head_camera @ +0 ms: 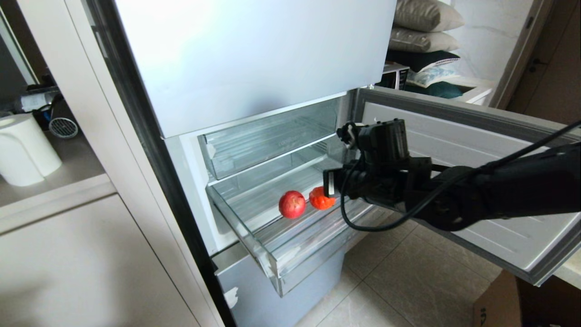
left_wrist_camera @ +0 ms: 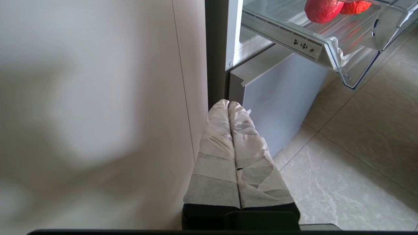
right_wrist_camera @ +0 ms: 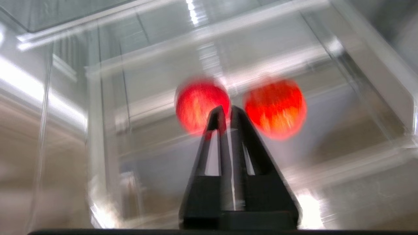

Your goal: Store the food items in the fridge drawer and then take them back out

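The fridge drawer (head_camera: 272,256) is pulled out, the lower of two clear trays. On its ribbed base lie a smooth red fruit (head_camera: 292,204) and, just right of it, an orange-red fruit (head_camera: 320,198). My right gripper (head_camera: 330,184) reaches in from the right, close beside the orange-red fruit. In the right wrist view its black fingers (right_wrist_camera: 225,111) are shut with nothing between them; the red fruit (right_wrist_camera: 197,102) and the orange-red fruit (right_wrist_camera: 277,107) lie just beyond the tips. My left gripper (left_wrist_camera: 228,103) hangs parked low by the fridge's side, taped fingers shut, below the drawer (left_wrist_camera: 326,49).
The upper clear drawer (head_camera: 268,136) sits just above. The open fridge door (head_camera: 476,136) stands behind my right arm. A pale blue-grey lower front (head_camera: 281,299) is below the drawer. A cabinet panel (head_camera: 91,263) flanks the left; a cardboard box (head_camera: 499,306) sits on the tiled floor.
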